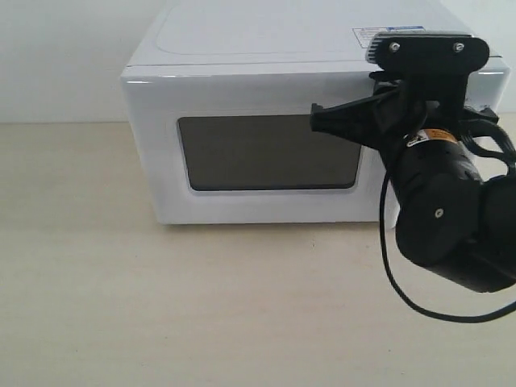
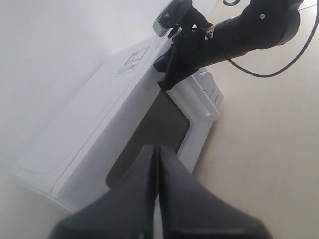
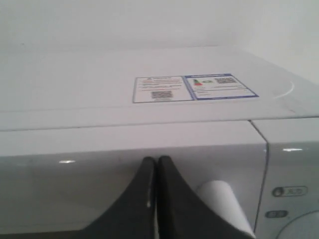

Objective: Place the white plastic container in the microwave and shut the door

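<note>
The white microwave [image 1: 266, 89] stands at the back of the table with its door [image 1: 266, 165] shut flat against the body, dark window facing me. My right gripper [image 1: 316, 117] is shut and empty, its tips against the door's upper right, just left of the white bar handle [image 3: 224, 204]. In the right wrist view the closed right gripper [image 3: 157, 160] rests on the door front [image 3: 75, 184]. My left gripper [image 2: 158, 148] is shut with nothing in it, held off in front of the microwave [image 2: 99, 114]. The white plastic container is out of view.
The right arm's black body and a looping cable [image 1: 403, 290] hang in front of the microwave's right panel. Stickers [image 3: 194, 88] lie on the microwave's top. A beige tabletop [image 1: 161, 306] spreads before the microwave; a pale wall stands behind.
</note>
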Tool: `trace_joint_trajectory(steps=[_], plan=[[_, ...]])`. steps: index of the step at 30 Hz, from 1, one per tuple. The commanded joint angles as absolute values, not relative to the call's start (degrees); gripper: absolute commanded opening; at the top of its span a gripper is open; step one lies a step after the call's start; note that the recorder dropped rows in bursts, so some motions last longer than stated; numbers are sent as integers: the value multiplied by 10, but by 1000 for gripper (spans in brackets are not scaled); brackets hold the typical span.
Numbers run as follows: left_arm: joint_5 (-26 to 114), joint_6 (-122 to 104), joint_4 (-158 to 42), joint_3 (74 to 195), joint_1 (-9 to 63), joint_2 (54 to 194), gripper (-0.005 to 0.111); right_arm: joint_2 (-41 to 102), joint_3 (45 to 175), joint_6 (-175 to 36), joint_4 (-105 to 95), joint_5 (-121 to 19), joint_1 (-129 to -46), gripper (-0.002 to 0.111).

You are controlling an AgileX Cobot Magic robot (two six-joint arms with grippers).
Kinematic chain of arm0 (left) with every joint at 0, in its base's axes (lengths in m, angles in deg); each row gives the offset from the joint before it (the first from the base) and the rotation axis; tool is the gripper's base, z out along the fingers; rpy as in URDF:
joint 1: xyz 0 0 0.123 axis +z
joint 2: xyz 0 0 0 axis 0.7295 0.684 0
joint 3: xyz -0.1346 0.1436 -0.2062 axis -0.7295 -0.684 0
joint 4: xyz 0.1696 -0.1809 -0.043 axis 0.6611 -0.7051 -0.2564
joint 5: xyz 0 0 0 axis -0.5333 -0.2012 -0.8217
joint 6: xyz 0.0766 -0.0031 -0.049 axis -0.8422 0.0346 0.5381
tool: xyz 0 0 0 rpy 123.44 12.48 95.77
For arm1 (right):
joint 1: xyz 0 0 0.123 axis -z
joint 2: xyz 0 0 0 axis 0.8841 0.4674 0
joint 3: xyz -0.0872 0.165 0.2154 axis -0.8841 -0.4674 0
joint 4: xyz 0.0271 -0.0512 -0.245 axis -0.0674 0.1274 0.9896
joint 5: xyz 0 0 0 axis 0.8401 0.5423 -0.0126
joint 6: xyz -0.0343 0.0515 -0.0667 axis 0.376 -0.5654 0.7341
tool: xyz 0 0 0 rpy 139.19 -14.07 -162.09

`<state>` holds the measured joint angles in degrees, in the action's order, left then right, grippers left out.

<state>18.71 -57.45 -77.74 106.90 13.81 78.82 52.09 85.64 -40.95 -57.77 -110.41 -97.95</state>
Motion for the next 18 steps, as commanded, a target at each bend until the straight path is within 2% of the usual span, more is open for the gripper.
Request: trace_joint_trajectory(steps=[1,6,13,18], plan=[[191,-567,-785,1066,136,787,4,519,861,-406,-552,-1105,-970,0],[193,-567,-785,1066,136,787,4,518,861,-398,-579,-1088,-981,0],[203,-567,-790,1066,136,787,4,437,861,-146,-737,-1089,-1114,0],[200,-567,-790,1065,136,787,4,391,861,-80,-850,-1153,-1182,0]])
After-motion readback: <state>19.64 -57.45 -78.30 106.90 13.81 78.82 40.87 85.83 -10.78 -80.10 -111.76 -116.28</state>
